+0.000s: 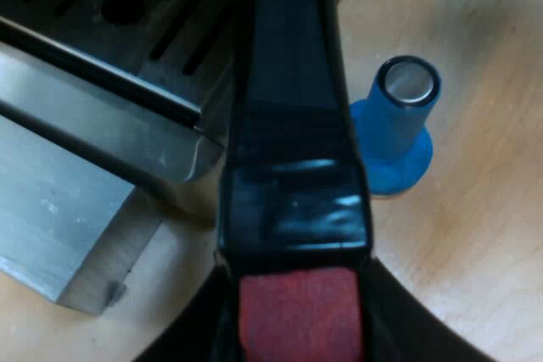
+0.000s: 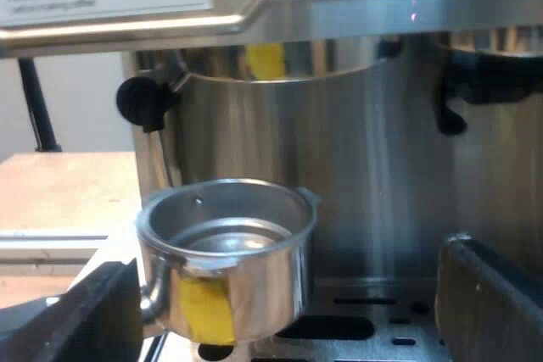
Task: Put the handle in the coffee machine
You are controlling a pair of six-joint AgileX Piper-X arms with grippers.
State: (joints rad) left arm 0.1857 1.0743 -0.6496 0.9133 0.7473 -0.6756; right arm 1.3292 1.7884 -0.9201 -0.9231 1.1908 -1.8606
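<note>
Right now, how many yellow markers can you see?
2. One marker on the wall of the metal holder; the other marker higher, on the espresso machine above it. Others may be hidden.

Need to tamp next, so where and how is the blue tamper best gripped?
The blue tamper stands on its wide base on the wooden table, stem up. So probably grip the narrow stem, coming down from above and closing across it; the base sits too flat to get under.
</note>
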